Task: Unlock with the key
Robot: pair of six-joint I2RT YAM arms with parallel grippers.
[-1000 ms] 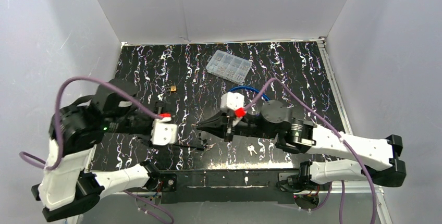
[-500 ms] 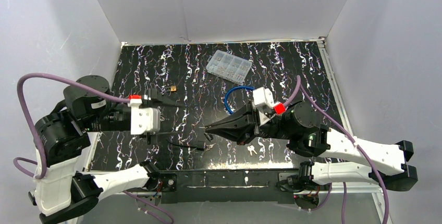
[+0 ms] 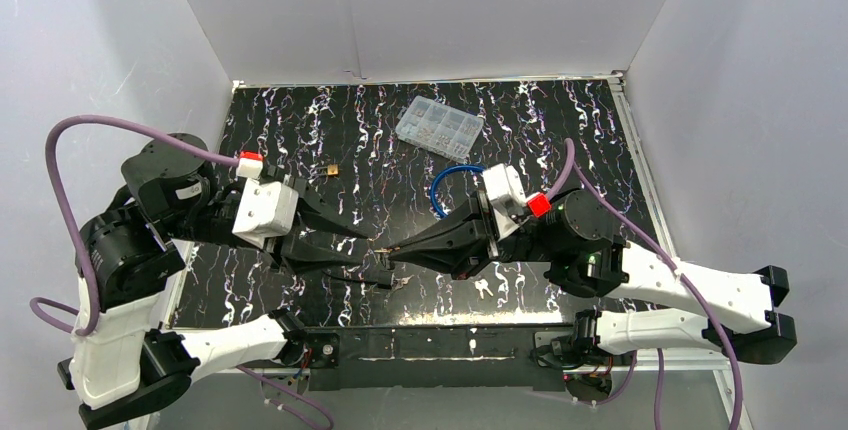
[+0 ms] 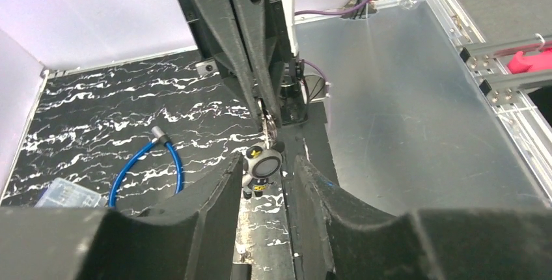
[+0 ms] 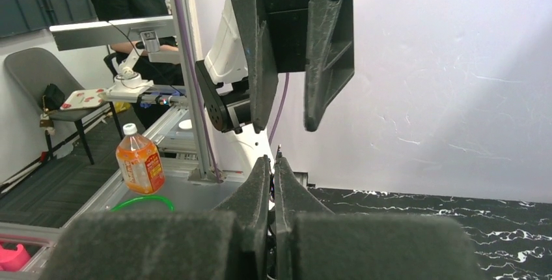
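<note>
Where the two arms meet over the black table, one key charm hangs in front of the tips of the left gripper. That gripper's two fingers stand parted, one on each side of the round key charm. A narrow gap shows on at least one side, so no clamp on the charm is confirmed.

The right gripper points at the open left gripper from the opposite side. Its two fingers are pressed together and pinch one key at their tips. The key sticks out from those tips, with the charm hanging below. Whether it is seated in a keyhole cannot be told.

Other items observed:
- Two loose keys lie on the table, behind the right fingertips and under that arm.
- One blue cable loop lies beyond the right fingers.
- One clear parts box lies farther out.
- One small brass piece lies beyond the left fingers.
</note>
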